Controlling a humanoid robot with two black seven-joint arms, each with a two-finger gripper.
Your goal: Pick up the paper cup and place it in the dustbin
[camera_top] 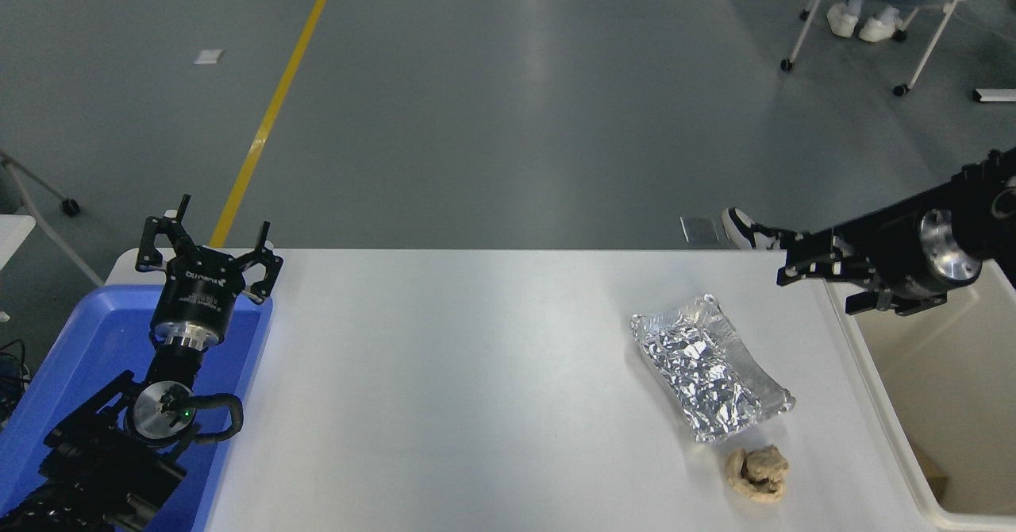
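No paper cup shows anywhere in the head view; it is hidden or out of view. The dustbin (pixel 960 389), a large cream-white bin, stands at the table's right end, cut off by the picture's edge. My right gripper (pixel 817 287) comes in from the right edge and hangs over the bin's far left corner and the table's edge, pointing left, open and empty. My left gripper (pixel 208 240) is parked open over the blue tray at the lower left.
A crumpled silver foil tray (pixel 710 377) and a tan paper wad (pixel 758 474) lie right of the table's middle, near the bin. A blue plastic tray (pixel 87 341) sits at the left end. A person's shoe (pixel 750 232) shows beyond the far edge.
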